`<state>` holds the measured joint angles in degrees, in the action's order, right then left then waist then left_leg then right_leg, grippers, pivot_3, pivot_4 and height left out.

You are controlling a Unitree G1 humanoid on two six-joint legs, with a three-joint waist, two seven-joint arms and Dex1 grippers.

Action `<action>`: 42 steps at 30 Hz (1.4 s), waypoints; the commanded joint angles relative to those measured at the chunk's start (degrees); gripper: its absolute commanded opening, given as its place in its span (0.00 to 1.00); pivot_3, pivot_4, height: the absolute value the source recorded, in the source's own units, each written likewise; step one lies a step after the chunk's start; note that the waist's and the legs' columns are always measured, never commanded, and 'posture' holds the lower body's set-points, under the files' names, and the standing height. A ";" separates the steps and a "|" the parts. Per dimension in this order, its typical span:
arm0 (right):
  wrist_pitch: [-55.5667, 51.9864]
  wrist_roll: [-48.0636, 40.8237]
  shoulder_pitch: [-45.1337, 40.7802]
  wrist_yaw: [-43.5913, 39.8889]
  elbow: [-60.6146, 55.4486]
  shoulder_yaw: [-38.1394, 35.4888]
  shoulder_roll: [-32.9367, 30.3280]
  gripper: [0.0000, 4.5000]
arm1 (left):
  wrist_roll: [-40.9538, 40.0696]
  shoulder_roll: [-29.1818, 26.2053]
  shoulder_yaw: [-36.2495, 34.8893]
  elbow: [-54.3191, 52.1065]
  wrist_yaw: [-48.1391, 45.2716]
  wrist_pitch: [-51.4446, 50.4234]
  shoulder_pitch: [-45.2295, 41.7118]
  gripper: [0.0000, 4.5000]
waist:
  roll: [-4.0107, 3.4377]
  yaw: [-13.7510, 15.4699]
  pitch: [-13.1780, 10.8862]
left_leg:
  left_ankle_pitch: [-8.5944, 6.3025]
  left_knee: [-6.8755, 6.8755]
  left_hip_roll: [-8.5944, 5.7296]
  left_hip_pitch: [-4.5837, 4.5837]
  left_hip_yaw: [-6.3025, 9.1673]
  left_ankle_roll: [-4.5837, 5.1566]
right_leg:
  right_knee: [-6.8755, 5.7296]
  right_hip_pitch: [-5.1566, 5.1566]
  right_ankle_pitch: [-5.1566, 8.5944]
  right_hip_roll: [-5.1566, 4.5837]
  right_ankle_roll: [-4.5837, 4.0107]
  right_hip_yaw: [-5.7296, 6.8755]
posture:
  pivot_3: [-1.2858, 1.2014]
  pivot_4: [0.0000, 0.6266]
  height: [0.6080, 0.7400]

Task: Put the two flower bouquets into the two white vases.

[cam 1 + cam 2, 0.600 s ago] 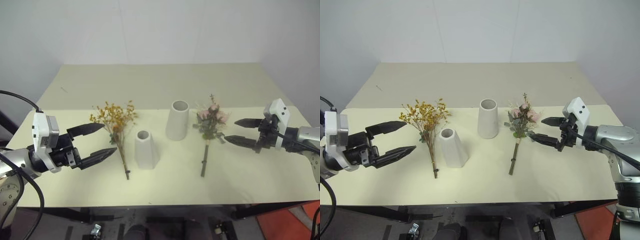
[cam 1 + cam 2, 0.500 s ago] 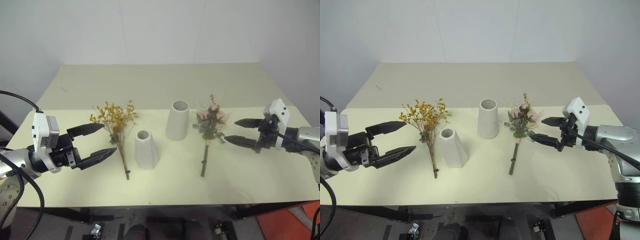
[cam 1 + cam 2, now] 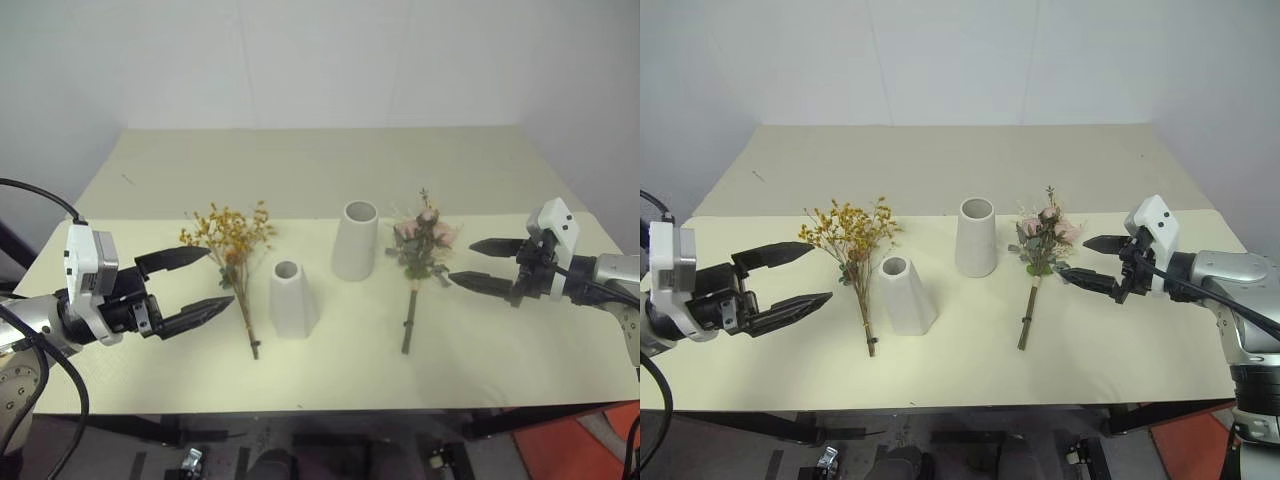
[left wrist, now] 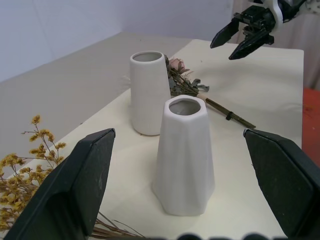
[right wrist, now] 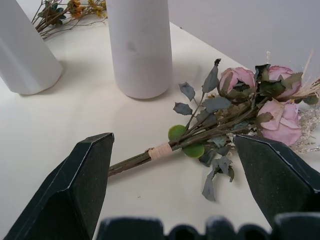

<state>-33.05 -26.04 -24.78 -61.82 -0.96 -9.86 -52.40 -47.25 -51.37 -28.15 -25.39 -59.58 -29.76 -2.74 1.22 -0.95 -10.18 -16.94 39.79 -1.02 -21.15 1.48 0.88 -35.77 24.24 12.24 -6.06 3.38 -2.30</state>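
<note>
Two bouquets and two white vases are laid out in a rough row across the pale worktop [image 3: 470,370], and two grippers are held above it, one at each end.

The yellow-orange bouquet [image 3: 232,238] is seen lying flat at the left of the row, its blossoms toward the far side and its thin brown stems running toward the near edge. Just to its right the shorter faceted vase [image 3: 292,299] is stood upright, close beside the stems; whether they touch cannot be told. The taller smooth vase [image 3: 354,241] is stood upright a little farther back and to the right, apart from the shorter one. Both vase mouths are seen empty. The pink rose bouquet [image 3: 423,243] is laid flat to the right of the taller vase, heads toward the far side, its bound stem pointing toward the near edge.

The left gripper [image 3: 198,281] is held at the left end, pointed toward the yellow-orange bouquet, its two black fingers spread wide apart with nothing between them. The right gripper [image 3: 479,264] is held at the right end, pointed toward the rose bouquet and near its leaves, its fingers likewise spread wide and empty. In the right wrist view the roses and bound stem are framed between the parted fingers, not touched by them.
</note>
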 commanded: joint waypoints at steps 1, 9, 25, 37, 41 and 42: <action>-1.38 -0.51 -1.39 0.92 -1.81 -0.69 -0.94 0.99 | 0.61 -1.52 0.82 1.33 -2.01 1.95 -3.19 1.00 | 0.00 -0.01 0.00 | 0.00 0.00 0.00 0.00 0.00 0.00 | 0.00 0.00 0.00 0.00 0.00 0.00 | 0.52 0.24 1.00; -12.75 -0.04 -6.63 10.65 -3.29 0.90 1.25 0.99 | 2.70 -3.30 7.10 7.38 -7.51 3.62 -13.34 1.00 | 0.00 -0.09 0.00 | 0.00 0.00 -0.01 -0.01 -0.01 0.00 | -0.02 0.02 0.00 0.01 0.00 0.01 | 0.52 0.24 1.00; -58.88 1.82 -30.24 24.52 9.44 16.76 8.11 0.99 | 10.82 1.11 22.02 25.36 -15.48 6.35 -39.06 1.00 | 0.00 -0.18 0.00 | 0.00 0.07 -0.05 -0.36 -0.08 0.00 | -0.07 0.17 0.00 0.01 0.00 0.19 | 0.52 0.24 1.00; -57.16 4.91 -34.69 27.91 19.18 20.64 15.81 0.99 | 14.16 4.80 24.33 30.21 -19.25 8.59 -43.94 1.00 | 0.00 -1.10 0.01 | 0.05 0.22 -0.06 -0.91 -0.05 -0.05 | -0.36 0.69 -0.01 0.01 0.01 0.24 | 0.52 0.24 1.00; -56.42 5.98 -35.46 28.85 21.63 19.85 18.16 0.91 | 14.37 4.87 23.73 30.04 -19.12 8.44 -43.56 1.00 | 0.02 -1.53 0.01 | 0.07 0.28 -0.06 -1.06 -0.01 -0.08 | -0.45 0.86 -0.02 0.01 0.00 0.23 | 0.52 0.24 1.00; -56.26 6.01 -35.66 28.83 21.95 19.84 18.55 0.86 | 14.38 4.84 23.58 29.95 -19.04 8.39 -43.43 1.00 | 0.01 -1.63 0.01 | 0.07 0.28 -0.06 -1.06 0.01 -0.08 | -0.44 0.86 -0.02 0.01 0.00 0.23 | 0.52 0.24 1.00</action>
<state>-89.97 -20.70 -59.16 -34.48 20.78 10.79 -34.21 -32.77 -46.05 -3.07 5.58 -78.50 -22.10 -45.78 1.24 -2.58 -10.17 -16.87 40.07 -1.08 -22.20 1.50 0.80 -36.22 25.10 12.22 -6.05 3.38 -2.08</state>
